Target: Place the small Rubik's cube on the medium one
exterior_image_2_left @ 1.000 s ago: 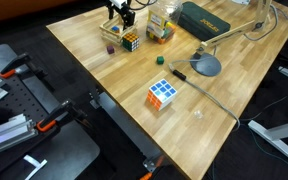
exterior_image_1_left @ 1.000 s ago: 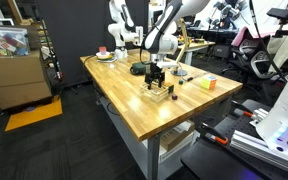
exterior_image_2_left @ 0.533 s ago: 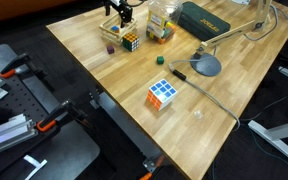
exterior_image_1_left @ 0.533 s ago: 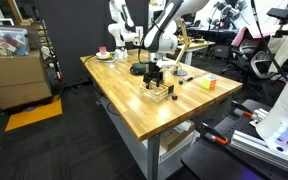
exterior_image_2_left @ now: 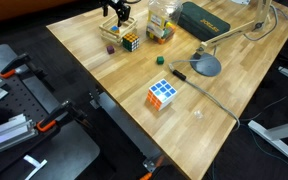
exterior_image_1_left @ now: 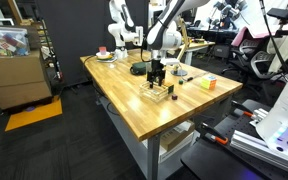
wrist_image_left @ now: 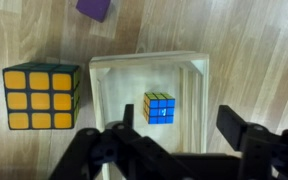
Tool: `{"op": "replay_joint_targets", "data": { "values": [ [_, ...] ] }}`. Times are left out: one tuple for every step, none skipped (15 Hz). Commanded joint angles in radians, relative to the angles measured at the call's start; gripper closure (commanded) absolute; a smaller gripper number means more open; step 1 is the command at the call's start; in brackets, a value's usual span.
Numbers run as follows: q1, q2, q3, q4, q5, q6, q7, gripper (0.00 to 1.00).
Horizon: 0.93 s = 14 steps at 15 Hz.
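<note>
In the wrist view the small Rubik's cube [wrist_image_left: 160,107], blue face up, lies inside a pale open box [wrist_image_left: 100,100]. The medium Rubik's cube [wrist_image_left: 42,97], orange-yellow face up, stands on the wood table just left of the box. My gripper [wrist_image_left: 179,126] is open and empty, above the box, with the small cube between the fingers but below them. In both exterior views the gripper [exterior_image_2_left: 117,12] [exterior_image_1_left: 156,70] hovers over the box [exterior_image_2_left: 112,31] next to the medium cube [exterior_image_2_left: 132,41].
A purple block [wrist_image_left: 94,8] lies beyond the box. A large Rubik's cube [exterior_image_2_left: 162,95] sits mid-table. A small green block [exterior_image_2_left: 158,60], a desk lamp base [exterior_image_2_left: 206,66], a clear jar [exterior_image_2_left: 161,24] and a green case [exterior_image_2_left: 206,18] stand nearby.
The gripper has shifted very slightly over the box. The cubes have not moved.
</note>
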<state>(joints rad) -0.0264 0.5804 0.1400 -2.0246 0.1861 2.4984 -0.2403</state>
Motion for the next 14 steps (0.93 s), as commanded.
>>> {"op": "replay_joint_targets", "data": {
  "values": [
    [-0.017, -0.022, 0.01, -0.033, -0.005, 0.022, -0.023, 0.46],
    [-0.017, -0.02, 0.008, -0.034, -0.005, 0.023, -0.02, 0.52],
    [-0.018, -0.02, 0.009, -0.034, -0.004, 0.023, -0.021, 0.6],
    [-0.017, -0.02, 0.007, -0.034, -0.006, 0.025, -0.018, 0.66],
    [-0.02, -0.019, 0.009, -0.033, -0.002, 0.031, -0.021, 0.74],
    [-0.022, -0.019, 0.01, -0.033, -0.001, 0.037, -0.025, 0.81],
    [-0.025, -0.018, 0.013, -0.032, 0.001, 0.041, -0.028, 0.88],
    [-0.027, -0.018, 0.014, -0.033, 0.003, 0.048, -0.03, 0.94],
    [-0.012, 0.0, 0.005, -0.007, -0.006, 0.018, 0.0, 0.77],
    [-0.013, 0.0, 0.005, -0.007, -0.006, 0.02, -0.001, 0.83],
    [-0.013, 0.0, 0.005, -0.007, -0.006, 0.021, -0.001, 0.89],
    [-0.013, 0.0, 0.005, -0.007, -0.006, 0.022, -0.002, 0.94],
    [-0.013, 0.0, 0.005, -0.007, -0.006, 0.022, -0.002, 0.94],
    [-0.013, 0.0, 0.005, -0.007, -0.006, 0.022, -0.002, 0.94]
  ]
}}
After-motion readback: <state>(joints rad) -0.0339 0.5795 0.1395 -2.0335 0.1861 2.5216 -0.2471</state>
